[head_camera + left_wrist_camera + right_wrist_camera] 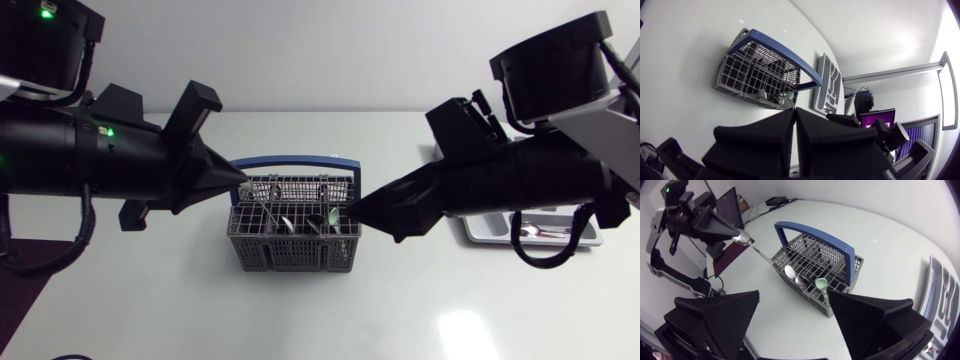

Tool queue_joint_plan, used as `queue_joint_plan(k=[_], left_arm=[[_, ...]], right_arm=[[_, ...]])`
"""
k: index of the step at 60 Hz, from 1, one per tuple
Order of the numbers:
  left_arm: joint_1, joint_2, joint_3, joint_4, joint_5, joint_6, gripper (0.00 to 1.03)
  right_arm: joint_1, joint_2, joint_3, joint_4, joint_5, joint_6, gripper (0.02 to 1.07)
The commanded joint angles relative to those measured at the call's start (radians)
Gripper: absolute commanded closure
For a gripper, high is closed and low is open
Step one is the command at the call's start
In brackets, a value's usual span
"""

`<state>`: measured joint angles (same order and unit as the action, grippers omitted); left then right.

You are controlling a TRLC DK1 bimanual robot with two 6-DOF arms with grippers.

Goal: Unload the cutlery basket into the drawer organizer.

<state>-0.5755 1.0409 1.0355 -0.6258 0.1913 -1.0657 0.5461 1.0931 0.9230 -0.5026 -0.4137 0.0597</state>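
while the cutlery basket point(295, 240) sits mid-table, a silver utensil point(759, 252) is seen slanting out of its side nearest the left arm. its long axis runs up to the left gripper point(740, 236), which is clamped on the top end. the right gripper point(795, 330) is splayed wide and empty, with the basket just ahead. the drawer organizer point(485, 228) is mostly hidden under the right arm, and the utensil type can't be told.

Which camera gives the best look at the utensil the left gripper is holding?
The right wrist view: the left gripper pinches the metal utensil by its upper end, its shaft slanting down into the cutlery basket. The head view shows only a sliver at the fingertips; the left wrist view's shut fingers hide it.
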Motion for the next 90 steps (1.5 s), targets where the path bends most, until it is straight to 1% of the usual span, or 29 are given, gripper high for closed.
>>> queue_joint_plan(k=[1, 2, 5, 21, 34, 42, 46, 52, 62, 66, 70, 73, 79, 83, 88, 90], left_arm=[[-0.018, 0.036, 0.034, 0.017, 0.014, -0.048, 0.99], [-0.021, 0.047, 0.038, 0.017, 0.019, -0.053, 0.99], [-0.024, 0.062, 0.047, 0.018, 0.027, -0.063, 0.99], [-0.037, 0.140, 0.084, 0.063, 0.062, -0.158, 0.99], [-0.037, 0.150, 0.115, 0.095, 0.062, -0.220, 0.99], [-0.035, 0.140, 0.117, 0.095, 0.063, -0.246, 0.99], [-0.027, 0.136, 0.115, 0.095, 0.069, -0.263, 0.99], [-0.018, 0.123, 0.110, 0.095, 0.086, -0.280, 0.99], [0.000, 0.096, 0.106, 0.095, 0.106, -0.306, 0.99], [0.006, 0.094, 0.104, 0.089, 0.122, -0.312, 0.99], [0.006, 0.088, 0.101, 0.083, 0.126, -0.316, 0.99], [0.006, 0.088, 0.100, 0.083, 0.131, -0.320, 0.99], [0.011, 0.088, 0.095, 0.081, 0.152, -0.324, 0.99], [0.016, 0.085, 0.092, 0.080, 0.157, -0.326, 0.99], [0.022, 0.082, 0.092, 0.080, 0.162, -0.327, 0.99], [0.023, 0.082, 0.092, 0.080, 0.162, -0.329, 0.99]], right_arm=[[0.029, 0.005, 0.004, -0.014, 0.027, -0.162, 0.07], [0.052, 0.002, 0.002, -0.008, 0.058, -0.193, 0.07], [0.081, 0.002, -0.004, 0.013, 0.099, -0.207, 0.07], [0.163, 0.048, -0.047, 0.134, 0.216, -0.313, 0.07], [0.264, 0.099, -0.076, 0.242, 0.355, -0.345, 0.07], [0.307, 0.140, -0.067, 0.288, 0.406, -0.357, 0.08], [0.328, 0.168, -0.053, 0.312, 0.429, -0.363, 0.12], [0.342, 0.200, -0.029, 0.329, 0.454, -0.366, 0.14], [0.348, 0.223, -0.003, 0.371, 0.484, -0.371, 0.32], [0.348, 0.229, 0.010, 0.378, 0.493, -0.371, 0.37], [0.348, 0.237, 0.025, 0.386, 0.497, -0.379, 0.47], [0.348, 0.240, 0.034, 0.388, 0.497, -0.385, 0.52], [0.350, 0.248, 0.053, 0.398, 0.503, -0.399, 0.65], [0.351, 0.252, 0.059, 0.400, 0.504, -0.400, 0.66], [0.351, 0.258, 0.060, 0.398, 0.506, -0.402, 0.74], [0.353, 0.258, 0.059, 0.398, 0.506, -0.402, 0.75]])
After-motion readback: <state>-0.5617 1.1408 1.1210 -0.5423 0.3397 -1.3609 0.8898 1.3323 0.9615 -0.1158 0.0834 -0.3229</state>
